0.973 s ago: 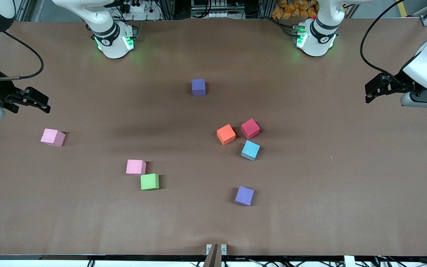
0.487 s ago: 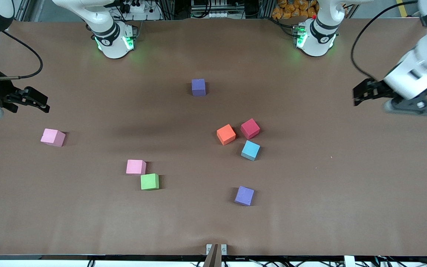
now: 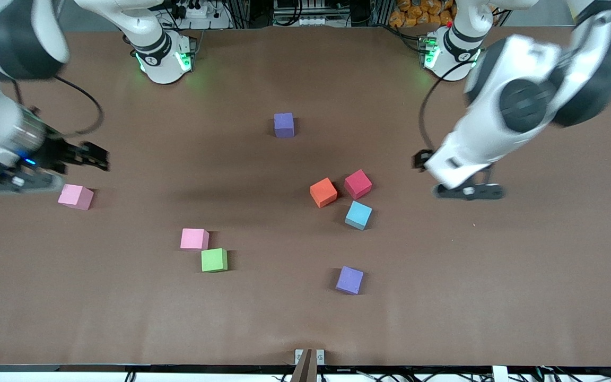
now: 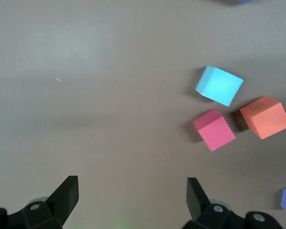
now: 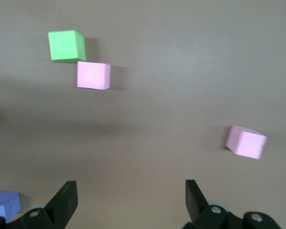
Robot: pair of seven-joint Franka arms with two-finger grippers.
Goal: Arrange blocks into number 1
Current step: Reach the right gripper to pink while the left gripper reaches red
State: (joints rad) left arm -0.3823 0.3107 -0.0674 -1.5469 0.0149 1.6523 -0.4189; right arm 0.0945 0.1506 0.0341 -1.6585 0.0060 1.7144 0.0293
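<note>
Eight blocks lie scattered on the brown table. An orange block, a red block and a light blue block cluster near the middle. One purple block lies nearer the bases, another purple block nearer the front camera. A pink block touches a green block at a corner. A second pink block lies at the right arm's end. My left gripper hangs open and empty over bare table beside the red block. My right gripper is open and empty over bare table by the pink block.
The two arm bases stand at the table's edge farthest from the front camera. A small metal bracket sits at the table's edge nearest that camera. Wide stretches of brown table lie between the blocks.
My left gripper has swung from the left arm's end of the table in toward the red block. My right gripper has shifted inward a little. No block has moved.
</note>
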